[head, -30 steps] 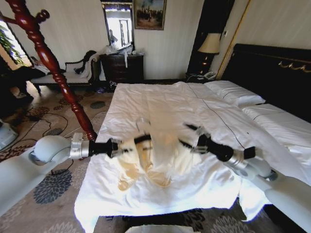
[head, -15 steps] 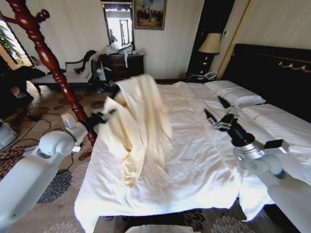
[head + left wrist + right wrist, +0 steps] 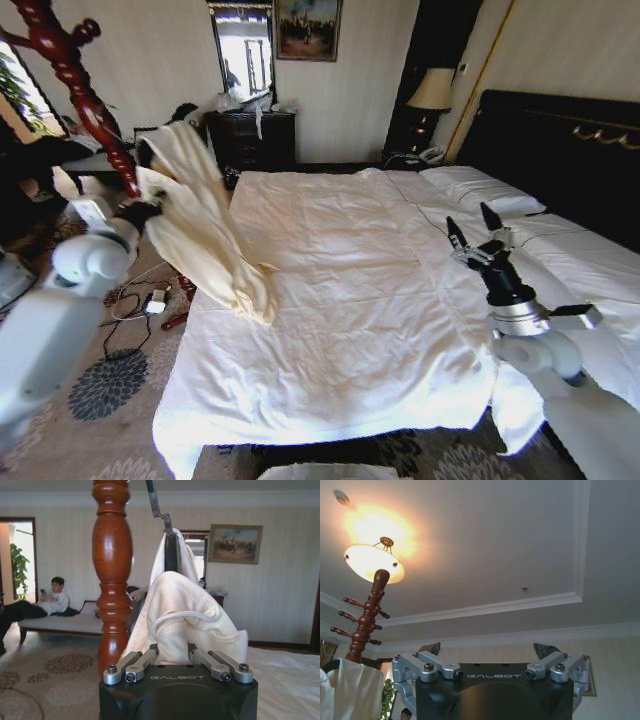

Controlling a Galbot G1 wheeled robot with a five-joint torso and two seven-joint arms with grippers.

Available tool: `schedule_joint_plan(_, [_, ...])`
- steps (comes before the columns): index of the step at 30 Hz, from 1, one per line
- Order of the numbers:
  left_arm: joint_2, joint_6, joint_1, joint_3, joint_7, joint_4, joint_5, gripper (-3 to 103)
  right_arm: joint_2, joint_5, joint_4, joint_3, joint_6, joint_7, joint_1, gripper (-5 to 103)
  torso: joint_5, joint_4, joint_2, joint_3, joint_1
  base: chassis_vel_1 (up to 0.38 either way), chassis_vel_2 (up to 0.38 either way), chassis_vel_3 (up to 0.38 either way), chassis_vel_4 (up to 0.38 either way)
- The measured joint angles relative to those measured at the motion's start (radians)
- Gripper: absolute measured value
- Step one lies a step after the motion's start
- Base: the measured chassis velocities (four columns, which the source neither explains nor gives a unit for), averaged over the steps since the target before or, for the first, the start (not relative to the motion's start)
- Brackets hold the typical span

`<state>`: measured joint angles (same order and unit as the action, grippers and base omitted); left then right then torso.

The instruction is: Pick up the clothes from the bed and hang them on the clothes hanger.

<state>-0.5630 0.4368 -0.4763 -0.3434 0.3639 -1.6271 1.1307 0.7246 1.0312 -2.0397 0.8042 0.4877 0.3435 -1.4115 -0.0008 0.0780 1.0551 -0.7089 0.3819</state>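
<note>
The bed (image 3: 350, 300), wide and white-sheeted with a black headboard, spreads across the room; the red-brown coat stand (image 3: 85, 105) rises off its left edge, away from the headboard; the cream-yellow garment (image 3: 205, 225) hangs up beside that stand, lifted off the bed's left side, its lowest fold trailing just over the bed's left edge; the left gripper (image 3: 140, 212) sits between the stand and the bed, its jaws pinched tight on a bunch of the cloth; in the left wrist view a black hanger (image 3: 171, 550) with a silver hook stands upright inside the garment, near the stand's post; the right gripper (image 3: 478, 228) is raised above the bed's right half, toward the headboard, fingers spread wide and holding nothing.
</note>
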Motion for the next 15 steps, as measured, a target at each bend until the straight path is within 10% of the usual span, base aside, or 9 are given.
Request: schedule_joint_plan(15, [-0.019,0.249,0.565,0.328,-0.128,0.228,0.187,18,-0.021,-0.027,0.074,-0.011,0.005,-0.043,0.013,100,0.0012,0.0004,0.000,0.000,0.000,0.000,0.000,0.000,0.000])
